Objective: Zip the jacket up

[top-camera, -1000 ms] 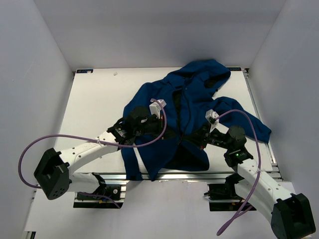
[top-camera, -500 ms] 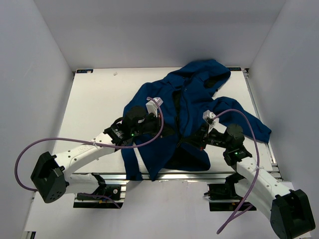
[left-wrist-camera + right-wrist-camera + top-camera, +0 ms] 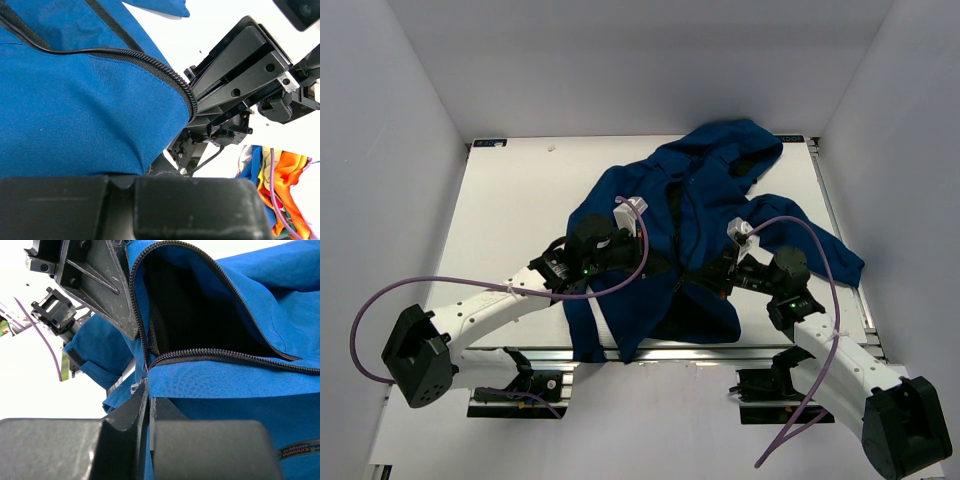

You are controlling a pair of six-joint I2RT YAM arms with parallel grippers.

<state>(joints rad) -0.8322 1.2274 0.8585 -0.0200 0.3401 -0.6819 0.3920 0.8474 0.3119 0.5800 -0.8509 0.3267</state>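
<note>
On the table [image 3: 520, 190], right of centre, the jacket [image 3: 715, 195] lies open, zipper [image 3: 210, 354] undone; each front edge is pinched near the hem (likely to mate the zipper ends); left gripper [image 3: 122, 184] and right gripper [image 3: 148, 406], both clamped on fabric, reach inward, tips nearly meeting.

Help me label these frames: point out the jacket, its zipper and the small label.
jacket [image 3: 710, 210], top view, front panel.
zipper [image 3: 210, 353], right wrist view, lower row of teeth.
label [image 3: 299, 450], right wrist view, its lettering.
</note>
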